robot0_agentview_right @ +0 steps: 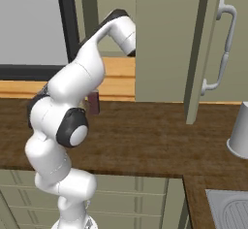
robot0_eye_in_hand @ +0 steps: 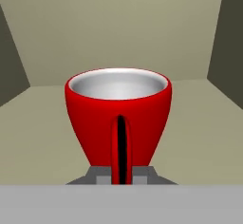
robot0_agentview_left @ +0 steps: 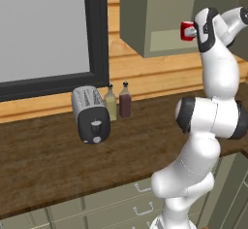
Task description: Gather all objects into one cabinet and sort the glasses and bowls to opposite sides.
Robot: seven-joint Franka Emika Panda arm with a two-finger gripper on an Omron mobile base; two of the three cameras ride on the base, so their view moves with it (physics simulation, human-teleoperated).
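A glossy red mug [robot0_eye_in_hand: 118, 114] with a pale inside stands upright and fills the middle of the hand view, its handle facing me. My gripper [robot0_eye_in_hand: 121, 175] is shut on that handle, with the grey fingertips [robot0_eye_in_hand: 98, 174] on either side of it. Behind and under the mug are the olive walls and pale shelf of a cabinet [robot0_eye_in_hand: 199, 118]. From the left base view the red mug [robot0_agentview_left: 186, 30] hangs at the open front of an olive-green wall cabinet [robot0_agentview_left: 145, 19], level with its pale shelf, and my gripper [robot0_agentview_left: 193, 31] is just right of it.
A toaster [robot0_agentview_left: 90, 114] and two bottles [robot0_agentview_left: 118, 102] stand on the brown counter [robot0_agentview_left: 48, 165] under a dark-framed window. An open cabinet door with a pale handle [robot0_agentview_right: 220, 48] hangs at the right. A pale grey cup-shaped thing [robot0_agentview_right: 240, 131] sits near a sink [robot0_agentview_right: 227, 208].
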